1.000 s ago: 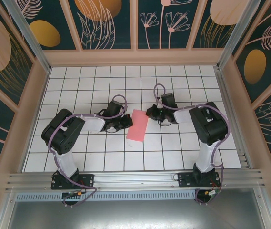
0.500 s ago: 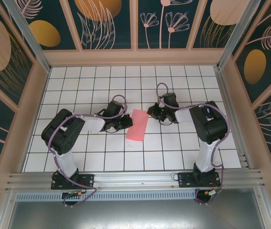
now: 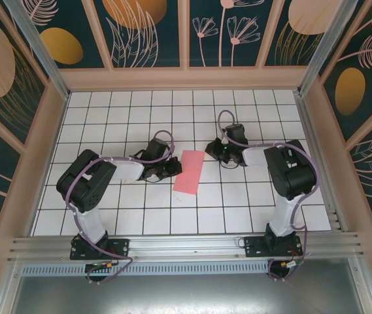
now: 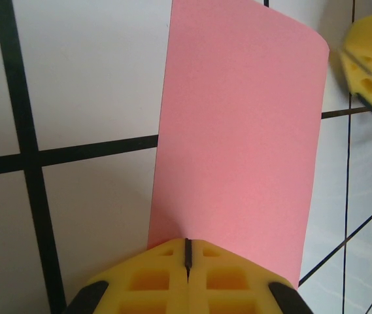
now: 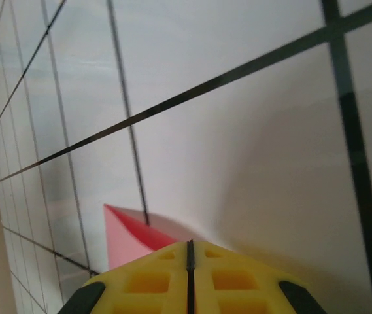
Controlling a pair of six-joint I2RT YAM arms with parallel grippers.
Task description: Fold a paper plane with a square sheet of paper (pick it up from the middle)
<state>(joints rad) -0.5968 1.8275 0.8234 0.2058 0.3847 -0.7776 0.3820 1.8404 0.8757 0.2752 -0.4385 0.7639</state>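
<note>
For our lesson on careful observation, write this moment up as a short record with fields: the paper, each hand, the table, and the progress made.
Paper: salmon-pink sheet of paper, lying as a narrow rectangle, seemingly folded double
Position: on the table, between the two hands
Left hand: shut, tips at the sheet's left edge; whether it is pinching or pressing cannot be told
Right hand: slightly open, near the sheet's far right corner, apart from it
Table: white tiles with dark grid lines
Progress: no pointed plane shape yet
</note>
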